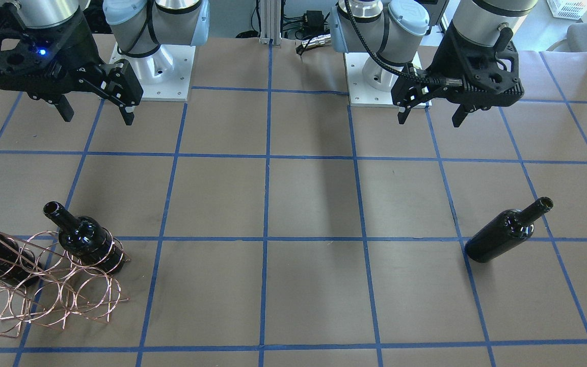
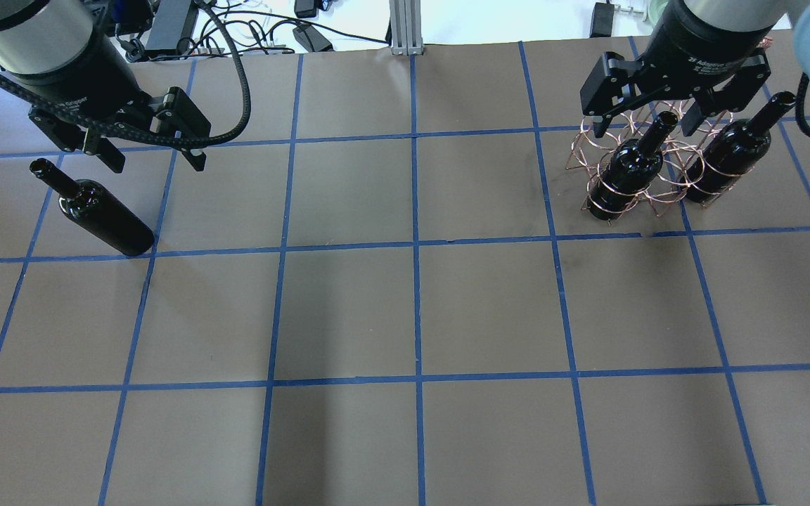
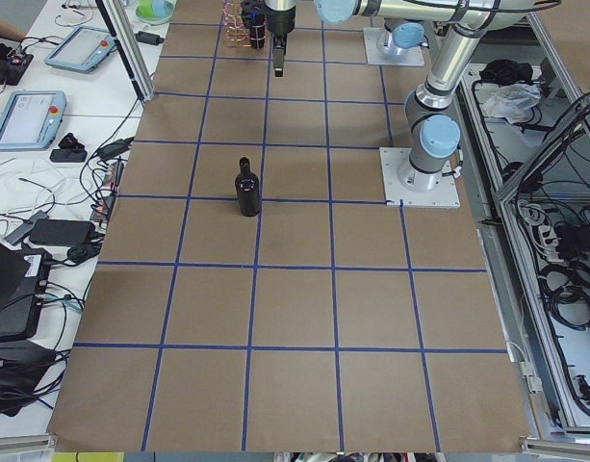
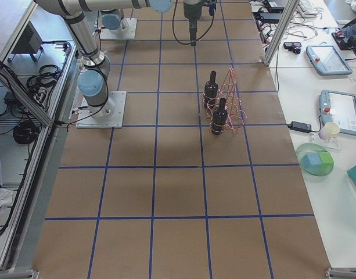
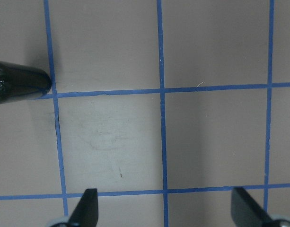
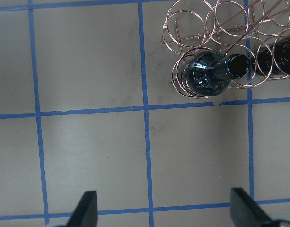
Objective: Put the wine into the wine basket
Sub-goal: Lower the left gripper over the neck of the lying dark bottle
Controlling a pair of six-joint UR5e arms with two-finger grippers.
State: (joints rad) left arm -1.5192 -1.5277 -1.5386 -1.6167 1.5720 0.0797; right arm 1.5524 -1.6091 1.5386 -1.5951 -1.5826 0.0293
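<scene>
One wine bottle (image 2: 99, 211), glossy near-black, stands upright and alone on the table's left side; it also shows in the front view (image 1: 505, 234) and at the left wrist view's left edge (image 5: 17, 82). My left gripper (image 2: 152, 151) hangs open and empty above the table, beside this bottle and nearer my base. The copper wire basket (image 2: 605, 137) stands far right with two like bottles (image 2: 633, 161) (image 2: 732, 151) in its hoops. My right gripper (image 1: 97, 114) is open and empty, high above the table, with the basket (image 6: 197, 28) at its view's upper right.
The brown table (image 2: 412, 309) carries a grid of blue tape lines. Both arm bases (image 1: 156, 66) (image 1: 380, 71) stand at the robot's edge. Cables and operator tablets (image 3: 30, 115) lie beyond the far table edge.
</scene>
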